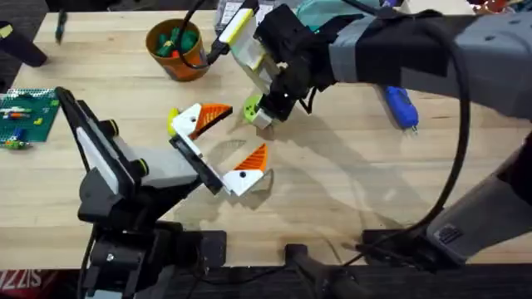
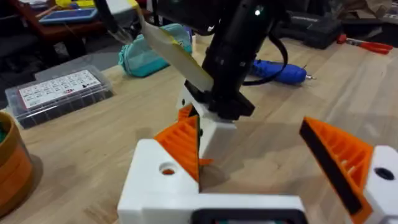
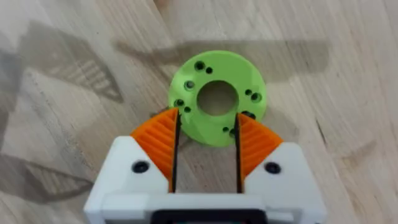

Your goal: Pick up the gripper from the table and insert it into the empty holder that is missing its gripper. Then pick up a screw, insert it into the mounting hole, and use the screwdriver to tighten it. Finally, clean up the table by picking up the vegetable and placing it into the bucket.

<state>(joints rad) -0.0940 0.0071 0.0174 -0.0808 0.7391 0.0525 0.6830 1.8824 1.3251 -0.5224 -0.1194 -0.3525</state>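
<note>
My right gripper (image 3: 206, 127) points straight down at the table (image 1: 349, 191), its orange pads (image 3: 160, 140) a narrow gap apart and clamped on nothing. Directly under the tips lies the flat green disc (image 3: 217, 96), its near rim showing in the gap between the pads; that ring is the thing I am about to grasp. In the overhead view the same gripper (image 1: 266, 116) hangs at mid-table, just beyond my left gripper (image 1: 243, 133). The left one is spread wide and empty, and each of its white finger blocks (image 1: 241, 178) carries an orange wedge, so I judge the fitting step to be settled. The next move seems to turn on the green disc. The screwdriver lies flat on the wood on my right side, well apart from the right gripper and further still from the left, so the right arm is plainly the nearer one. Its long axis runs roughly from the far edge toward my bases, a little slanted, with the dark tip at the nearer end. To grasp it I would have to close across the blue barrel, not along it. The bucket (image 1: 176, 50) stands at the far left, beyond the left gripper.
</note>
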